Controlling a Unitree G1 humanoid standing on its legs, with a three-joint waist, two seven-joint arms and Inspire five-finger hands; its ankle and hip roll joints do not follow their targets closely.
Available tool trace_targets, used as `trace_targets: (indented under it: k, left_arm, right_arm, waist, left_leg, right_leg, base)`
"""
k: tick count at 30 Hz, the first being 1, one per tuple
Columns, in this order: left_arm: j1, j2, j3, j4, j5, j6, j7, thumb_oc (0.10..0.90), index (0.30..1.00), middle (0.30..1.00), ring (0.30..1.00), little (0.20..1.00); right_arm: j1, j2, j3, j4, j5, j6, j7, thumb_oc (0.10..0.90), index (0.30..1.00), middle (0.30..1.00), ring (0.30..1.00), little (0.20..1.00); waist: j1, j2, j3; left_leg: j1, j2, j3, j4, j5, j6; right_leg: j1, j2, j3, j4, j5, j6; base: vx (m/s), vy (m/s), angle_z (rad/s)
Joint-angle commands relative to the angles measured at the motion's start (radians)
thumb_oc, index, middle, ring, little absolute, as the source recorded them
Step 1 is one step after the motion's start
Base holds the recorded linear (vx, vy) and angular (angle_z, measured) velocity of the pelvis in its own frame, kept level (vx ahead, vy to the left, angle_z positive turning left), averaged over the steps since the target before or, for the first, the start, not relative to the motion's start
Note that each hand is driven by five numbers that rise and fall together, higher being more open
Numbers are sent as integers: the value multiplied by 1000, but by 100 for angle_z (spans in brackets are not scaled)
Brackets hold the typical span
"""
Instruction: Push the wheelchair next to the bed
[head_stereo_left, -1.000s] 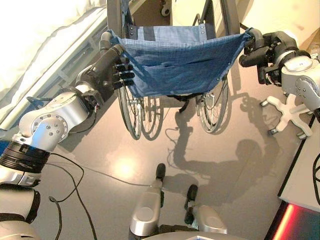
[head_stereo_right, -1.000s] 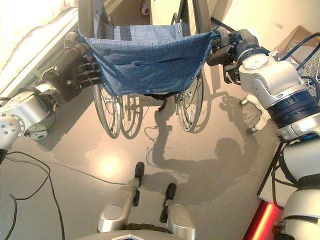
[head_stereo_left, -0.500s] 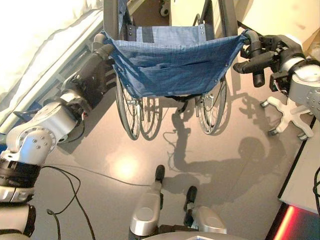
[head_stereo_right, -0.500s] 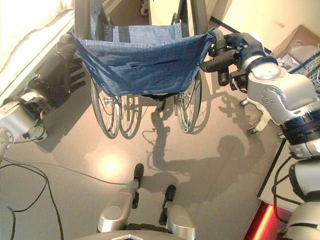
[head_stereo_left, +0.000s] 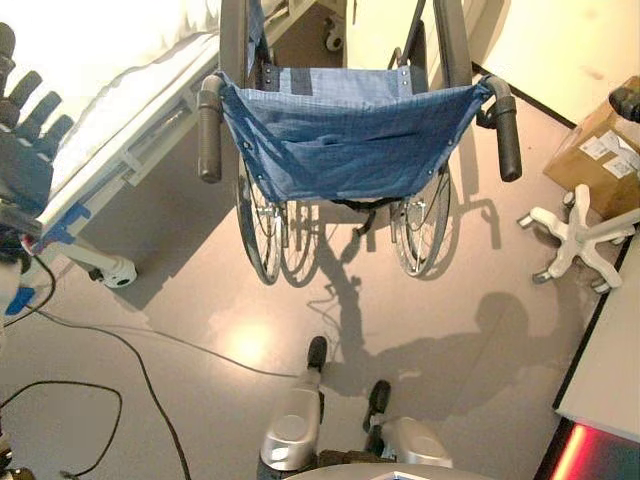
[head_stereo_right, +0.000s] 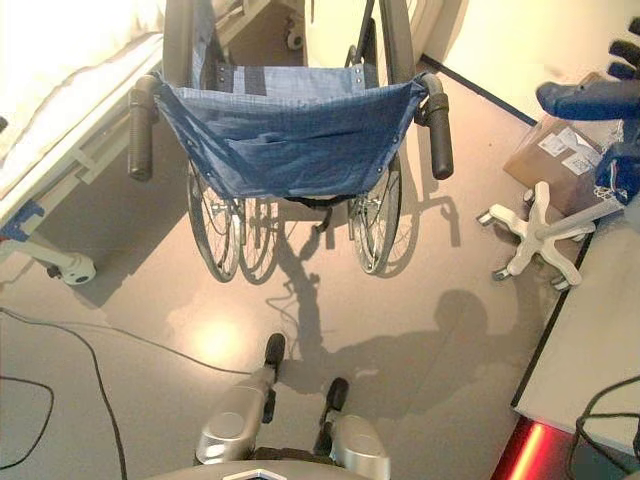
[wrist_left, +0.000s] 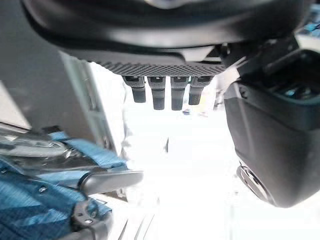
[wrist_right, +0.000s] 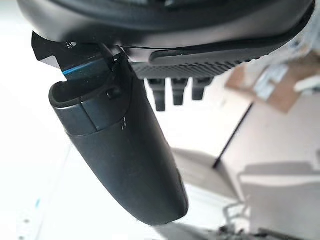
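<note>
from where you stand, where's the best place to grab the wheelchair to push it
Probably the two dark push handles: the left handle and the right handle. They jut back toward the robot on either side of the blue backrest, with nothing on them. Come from behind, left hand and right hand each closing on its own side.

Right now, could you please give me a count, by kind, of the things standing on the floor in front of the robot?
Wheelchair: 1
Bed: 1
Cardboard box: 1
White star-shaped wheeled base: 1
White bedside cabinet: 1
Total: 5
Both hands, left and right, are open and off the wheelchair's push handles.
</note>
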Motion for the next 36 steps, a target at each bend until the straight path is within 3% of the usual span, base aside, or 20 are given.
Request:
trace_targets:
  k: [1,7,10,11,17,18,22,23,25,29,33,35,36]
  left_arm:
    - [94,70,24,-2,-5,-88,-37,800,900,900,900,900]
    - [184,10,69,-7,6,-75,-29,800,900,900,900,900]
    - [248,-63,78,-36,28,-63,-18,800,900,900,900,900]
    - [285,-125,64,-38,39,-48,-26,800,900,900,900,900]
    - [383,-307,-55,6,101,-2,-9,800,900,900,900,900]
    - [385,-311,-61,10,100,1,-7,800,900,900,900,900]
    - [384,-393,-193,141,137,15,1,800,900,900,900,900]
    - [384,-393,-193,142,137,14,0,800,900,900,900,900]
    - [359,-449,-300,241,174,1,-4,800,900,900,900,900]
    - [321,-513,-419,340,247,-37,1,800,900,900,900,900]
    - [286,-587,-536,511,384,-125,-29,800,900,900,900,900]
    - [277,-609,-564,569,397,-121,-53,800,900,900,900,900]
    - [269,-633,-587,642,426,-153,-79,800,900,900,900,900]
  right_arm:
    - [59,-109,-13,-11,-47,-60,-59,800,900,900,900,900]
    - [209,-51,-120,-69,-53,-45,-70,800,900,900,900,900]
    - [353,32,-203,-134,-59,-39,-83,800,900,900,900,900]
    - [423,102,-227,-146,-68,-54,-88,800,900,900,900,900]
    - [614,341,-216,-113,-63,-139,-104,800,900,900,900,900]
    - [621,348,-214,-109,-59,-142,-104,800,900,900,900,900]
    - [672,474,-122,37,-18,-216,-101,800,900,900,900,900]
    - [672,473,-122,38,-18,-216,-101,800,900,900,900,900]
    - [663,560,-31,176,7,-283,-80,800,900,900,900,900]
    - [641,641,49,300,45,-307,-80,800,900,900,900,900]
    - [619,734,163,442,-48,-311,-66,800,900,900,900,900]
    - [609,760,192,491,-76,-309,-41,800,900,900,900,900]
    - [598,786,219,543,-113,-315,-9,800,900,900,900,900]
  waist:
    - [-3,-28,-254]
    - [-10,-24,-251]
    - [-11,-22,-246]
    - [-12,-20,-241]
    - [-26,-12,-234]
    - [-26,-11,-234]
    - [-40,-2,-231]
    - [-40,-2,-231]
    - [-46,4,-229]
    - [-51,10,-229]
    - [-56,16,-236]
    - [-57,18,-240]
    - [-60,20,-243]
  left_leg:
    - [64,23,28,20,-98,-49]
    - [61,24,26,20,-94,-50]
    - [55,24,24,21,-92,-49]
    - [53,25,24,21,-92,-48]
    - [47,25,23,17,-87,-47]
    - [47,25,23,17,-87,-47]
    - [50,22,25,15,-86,-45]
    - [50,22,25,15,-86,-45]
    - [52,19,27,21,-89,-43]
    - [55,16,27,26,-96,-41]
    - [65,13,28,22,-103,-41]
    - [69,13,30,19,-106,-40]
    - [72,12,33,17,-107,-41]
  right_leg:
    - [-82,-21,-38,79,18,8]
    - [-86,-21,-38,82,18,9]
    - [-90,-23,-37,82,18,11]
    - [-93,-24,-38,84,18,12]
    - [-101,-29,-38,76,24,19]
    - [-101,-30,-38,76,24,20]
    - [-103,-38,-42,66,38,27]
    - [-103,-38,-42,66,38,27]
    - [-103,-44,-43,62,46,29]
    - [-100,-49,-42,58,53,30]
    - [-98,-53,-39,53,59,31]
    - [-97,-54,-38,51,60,32]
    - [-95,-55,-36,48,61,33]
  base:
    - [0,0,0]
    - [0,0,0]
    - [-12,2,0]
    - [-39,3,0]
    - [-39,2,1]
    - [0,0,0]
    - [-18,11,-3]
    - [0,0,0]
    - [0,0,0]
    - [3,2,-2]
    - [0,0,0]
    - [0,0,0]
    - [37,28,-2]
